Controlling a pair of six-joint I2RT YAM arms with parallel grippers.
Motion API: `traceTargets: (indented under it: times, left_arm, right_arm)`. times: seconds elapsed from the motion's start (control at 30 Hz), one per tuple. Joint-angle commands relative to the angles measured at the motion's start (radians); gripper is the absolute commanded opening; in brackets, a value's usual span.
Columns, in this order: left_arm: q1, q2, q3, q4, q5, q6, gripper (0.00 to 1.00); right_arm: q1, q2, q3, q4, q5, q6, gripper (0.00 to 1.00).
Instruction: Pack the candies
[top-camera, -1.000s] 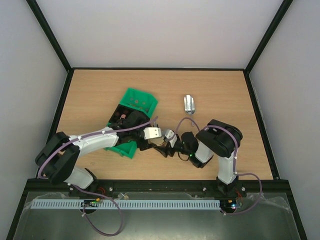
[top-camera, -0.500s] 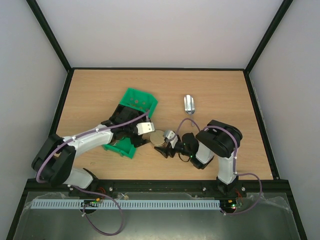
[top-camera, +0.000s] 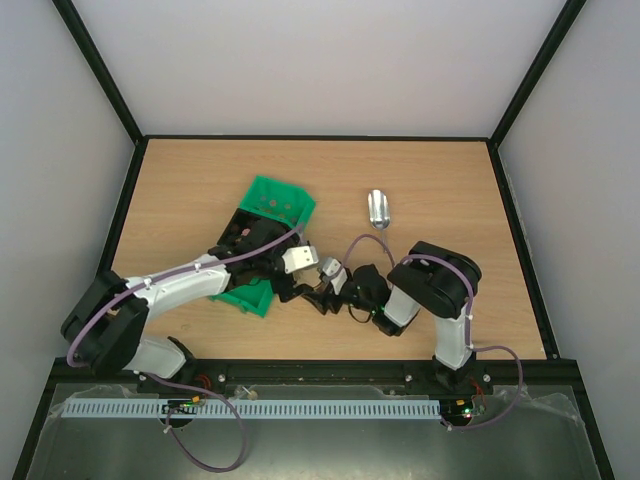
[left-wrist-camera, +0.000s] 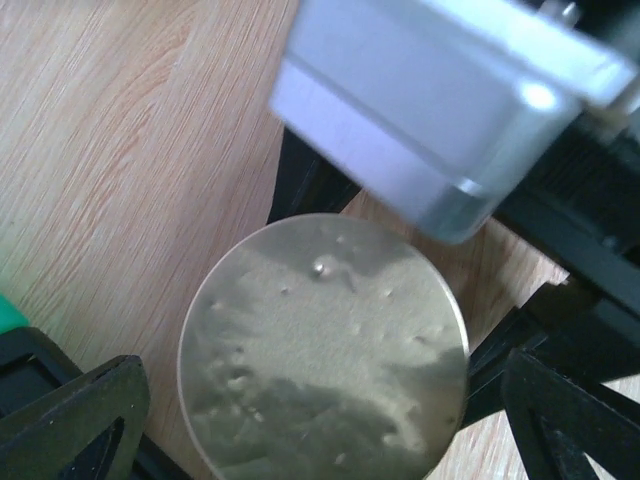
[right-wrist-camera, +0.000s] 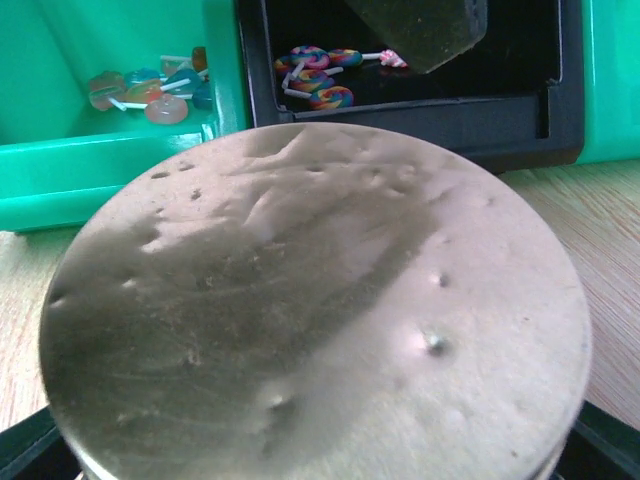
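While my right pincer (right-wrist-camera: 318, 455) grips the metal-lidded jar (right-wrist-camera: 320, 300), my left pincer (left-wrist-camera: 320, 405) sits open astride its lid; candies (right-wrist-camera: 315, 75) in green tray (right-wrist-camera: 100, 180).

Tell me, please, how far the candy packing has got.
Done: nothing I can confirm; the round silvery-lidded container is closed, its contents hidden. In hand: the right gripper seems to grip it, while the open left gripper straddles its lid. Remaining: small colourful wrapped candies lie in the green plastic tray and its black compartment, and the silver metal scoop lies on the table.
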Motion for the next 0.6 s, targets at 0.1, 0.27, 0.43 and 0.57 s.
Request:
traceTargets:
  times: [0.1,0.27,0.43,0.57]
  left_arm:
    - [-0.024,0.044,-0.015,0.048,-0.039,-0.099,0.99]
    - [-0.024,0.055,-0.024,0.056,-0.081,-0.103,0.99]
    - [-0.024,0.064,-0.019,0.05,-0.066,-0.12,0.99]
    - [-0.024,0.059,-0.024,0.045,-0.058,-0.126,0.92]
  right_arm:
    - [0.019,-0.025,0.037,-0.039,0.054,0.004,0.54]
    - [0.02,-0.024,0.046,-0.057,0.062,-0.002,0.54]
    - [0.02,-0.025,0.049,-0.063,0.056,-0.023,0.54]
    - [0.02,-0.037,0.044,-0.069,0.031,-0.029,0.54]
